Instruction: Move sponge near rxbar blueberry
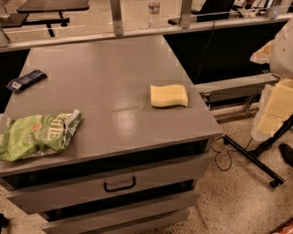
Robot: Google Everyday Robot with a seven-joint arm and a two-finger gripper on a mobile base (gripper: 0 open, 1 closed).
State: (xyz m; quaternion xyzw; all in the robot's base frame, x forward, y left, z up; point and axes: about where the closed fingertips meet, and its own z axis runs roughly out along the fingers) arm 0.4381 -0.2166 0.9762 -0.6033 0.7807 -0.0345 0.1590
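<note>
The sponge (169, 95), a pale yellow foam block with wavy edges, lies flat on the right part of the grey table top (114, 77), close to the right edge. The rxbar blueberry (26, 80), a dark navy wrapped bar with a small white label, lies at the far left edge of the table. My gripper (274, 50) is a blurred pale shape at the right edge of the camera view. It is off the table, to the right of and above the sponge, and touches nothing.
A crumpled green chip bag (39, 135) lies at the front left of the table. The table has a drawer with a black handle (119, 184) below. A rail with a water bottle (154, 11) runs behind. A black stand base (252, 155) stands on the floor at the right.
</note>
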